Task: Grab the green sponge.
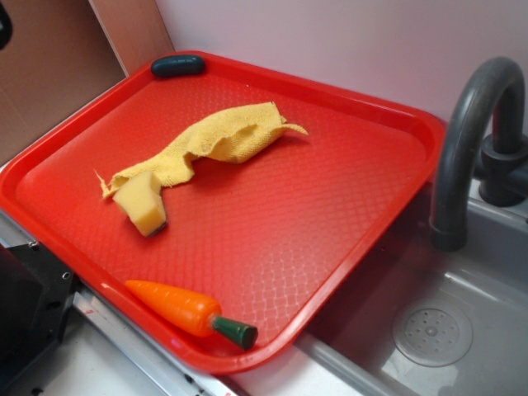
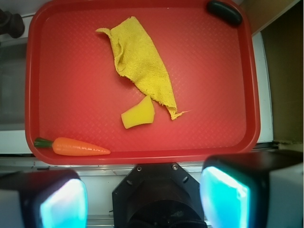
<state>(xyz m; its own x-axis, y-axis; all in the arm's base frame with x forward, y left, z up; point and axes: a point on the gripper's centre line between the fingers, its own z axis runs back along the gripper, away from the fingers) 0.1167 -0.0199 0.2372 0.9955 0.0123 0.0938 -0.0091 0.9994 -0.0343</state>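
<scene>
The green sponge (image 1: 146,210), a small pale-yellow foam block with a thin dark layer at its lower edge, lies on the red tray (image 1: 355,140) at its left middle, touching the end of a yellow cloth. In the wrist view the sponge (image 2: 138,114) shows yellow only, its green face hidden. My gripper (image 2: 142,202) is high above the tray's near edge, far from the sponge. Its jaws stand wide apart with nothing between them. The gripper is out of the exterior view.
A yellow textured cloth (image 1: 214,142) lies across the tray's middle. A toy carrot (image 1: 188,310) lies at the tray's front edge. A dark teal oblong piece (image 1: 177,65) sits on the far left corner. A grey faucet (image 1: 470,140) and sink (image 1: 429,330) are at the right.
</scene>
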